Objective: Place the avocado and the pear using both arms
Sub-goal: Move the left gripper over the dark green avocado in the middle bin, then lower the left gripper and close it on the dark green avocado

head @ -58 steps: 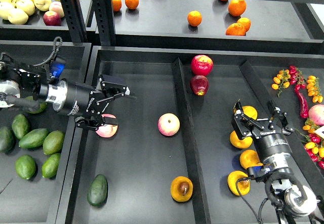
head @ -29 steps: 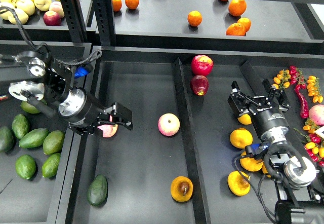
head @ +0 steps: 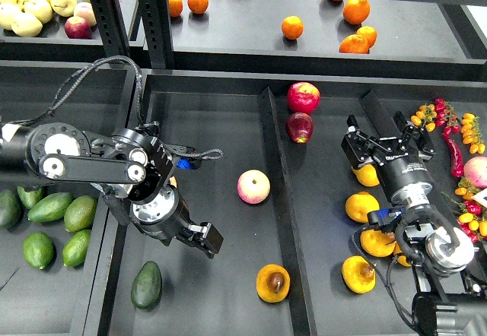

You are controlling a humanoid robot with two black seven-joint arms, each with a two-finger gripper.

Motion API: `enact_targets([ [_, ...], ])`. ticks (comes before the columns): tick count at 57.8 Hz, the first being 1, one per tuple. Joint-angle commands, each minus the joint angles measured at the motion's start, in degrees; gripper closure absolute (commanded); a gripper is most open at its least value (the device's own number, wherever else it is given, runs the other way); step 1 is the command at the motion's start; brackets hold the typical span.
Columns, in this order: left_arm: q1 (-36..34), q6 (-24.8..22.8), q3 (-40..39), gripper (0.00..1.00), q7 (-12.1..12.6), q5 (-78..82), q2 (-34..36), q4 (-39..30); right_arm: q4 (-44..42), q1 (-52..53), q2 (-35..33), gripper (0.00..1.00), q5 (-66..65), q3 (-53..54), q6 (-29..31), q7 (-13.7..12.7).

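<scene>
The dark green avocado (head: 146,284) lies at the front left of the middle bin. The golden pear (head: 273,283) with a dark brown blotch lies at the front right of the same bin, beside the divider (head: 280,199). My left gripper (head: 204,239) points down and right, above and to the right of the avocado and left of the pear. It is seen dark and side-on, so its fingers cannot be told apart. My right gripper (head: 386,142) is open and empty over the right bin, just above a plain yellow pear (head: 367,175).
A pink apple (head: 253,186) lies mid-bin. Two red apples (head: 303,97) lie at the back. Several yellow pears (head: 362,207) are in the right bin and lime avocados (head: 50,207) in the left bin. Oranges (head: 292,27) are on the back shelf.
My left arm swung down and to the right, taking its gripper from beside a pink apple toward the front; that apple is now hidden behind the arm. My right gripper moved farther back.
</scene>
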Motion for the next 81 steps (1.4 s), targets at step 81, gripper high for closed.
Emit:
enact_targets([
  [81,9.8,0.0,9.5,0.0,0.0,-2.3,-9.3,15.1,0.2,-0.4,0.0,0.01,0.4,-0.9,0.3,-0.2],
])
